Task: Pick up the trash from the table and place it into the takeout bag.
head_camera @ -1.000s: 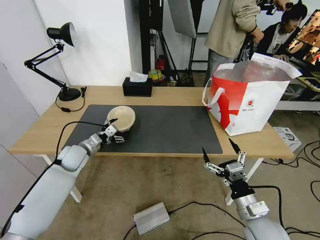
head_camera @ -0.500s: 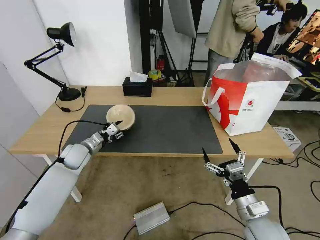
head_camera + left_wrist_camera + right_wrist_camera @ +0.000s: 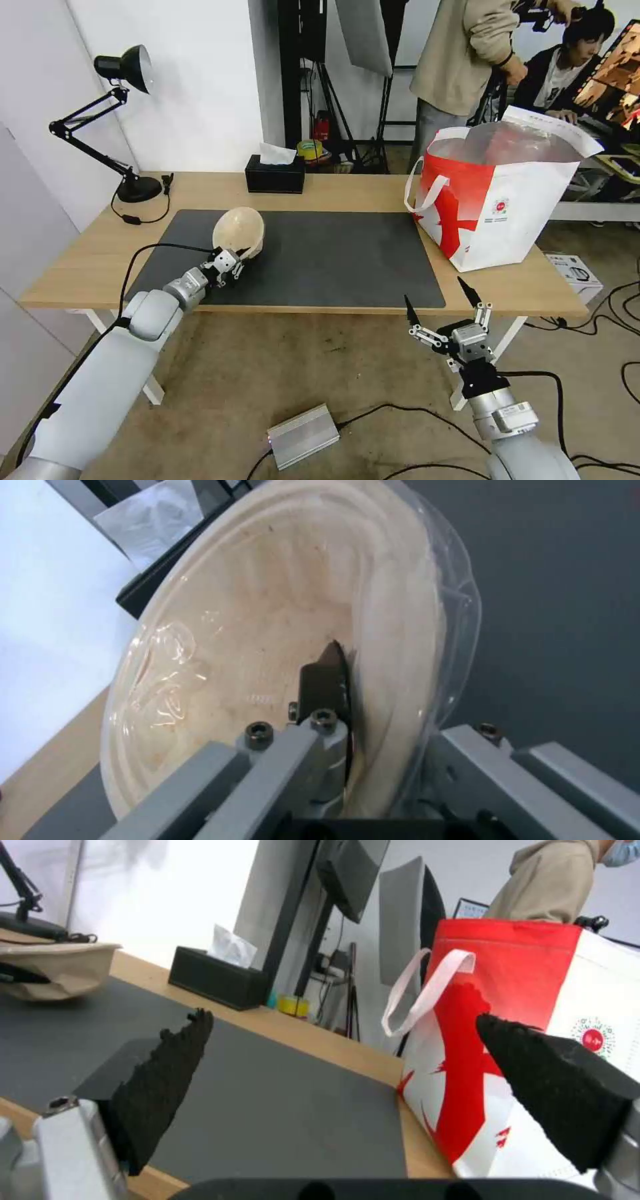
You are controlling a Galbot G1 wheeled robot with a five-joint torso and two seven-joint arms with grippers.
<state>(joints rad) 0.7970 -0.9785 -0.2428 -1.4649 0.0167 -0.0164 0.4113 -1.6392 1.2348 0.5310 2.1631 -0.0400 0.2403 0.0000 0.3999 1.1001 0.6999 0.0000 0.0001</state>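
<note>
Left gripper (image 3: 235, 257) clamped on the rim of the beige domed bowl (image 3: 239, 232), one finger (image 3: 327, 680) inside it, bowl tipped up on edge over the left part of the dark grey mat (image 3: 333, 257). Right gripper (image 3: 443, 303) parked in front of the table (image 3: 333, 187) front edge, above table height, fingers spread wide apart. Takeout bag (image 3: 497, 200) upright at the table's right end, well apart from the bowl.

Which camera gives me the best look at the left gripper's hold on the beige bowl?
The left wrist view: the left gripper is shut on the beige bowl, one finger inside its rim. The head view shows the bowl tilted on edge over the mat. The right wrist view catches just the bowl's side.
</note>
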